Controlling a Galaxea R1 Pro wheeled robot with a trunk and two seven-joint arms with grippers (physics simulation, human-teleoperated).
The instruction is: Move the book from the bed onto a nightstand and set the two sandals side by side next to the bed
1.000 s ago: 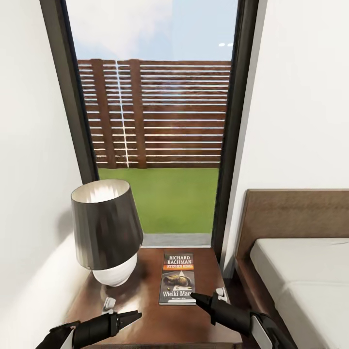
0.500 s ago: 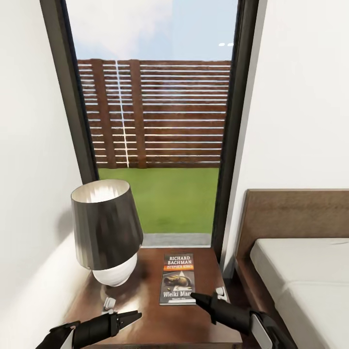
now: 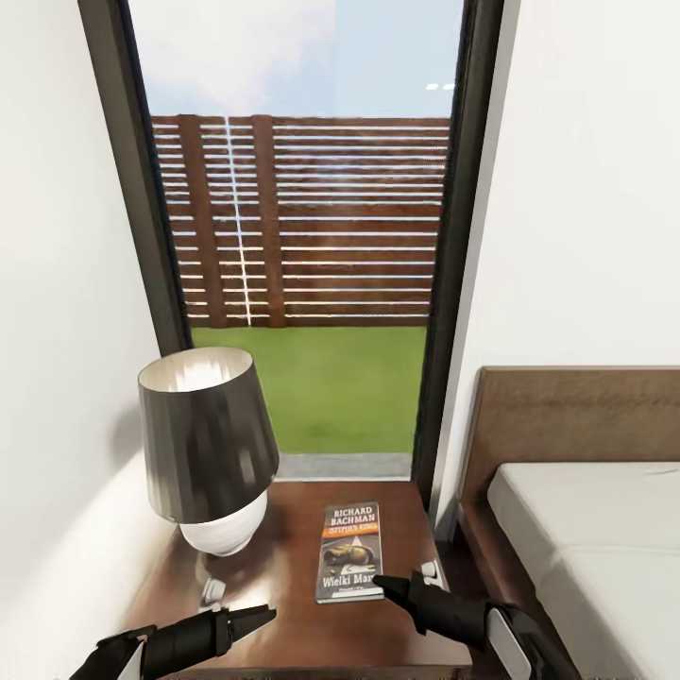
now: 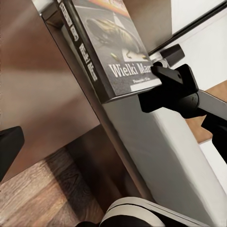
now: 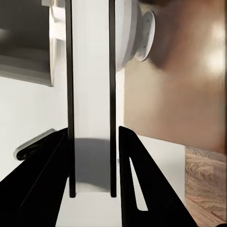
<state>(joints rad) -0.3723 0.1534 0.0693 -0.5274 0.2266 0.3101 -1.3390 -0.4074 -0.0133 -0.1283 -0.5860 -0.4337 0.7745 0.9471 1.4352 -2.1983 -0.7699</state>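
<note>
The book [image 3: 349, 552], dark with an orange band, is held in the air over the top of the dark wooden nightstand [image 3: 283, 576], right of the lamp. My right gripper [image 3: 401, 578] is shut on the book's near edge. In the right wrist view the book's [image 5: 92, 94] white page edge runs between the two black fingers [image 5: 137, 179]. In the left wrist view the book [image 4: 109, 47] is pinched at its corner by the right gripper [image 4: 165, 87]. My left gripper [image 3: 241, 604] hovers open over the nightstand's front left part, holding nothing. The bed [image 3: 586, 529] stands to the right. The sandals are out of view.
A lamp [image 3: 208, 444] with a dark shade and white base takes up the nightstand's left half. A tall dark-framed window [image 3: 302, 236] is straight behind it. White walls close in on the left and behind the bed's headboard [image 3: 576, 416].
The book and my right gripper have shifted slightly toward me above the nightstand. The left arm has held still.
</note>
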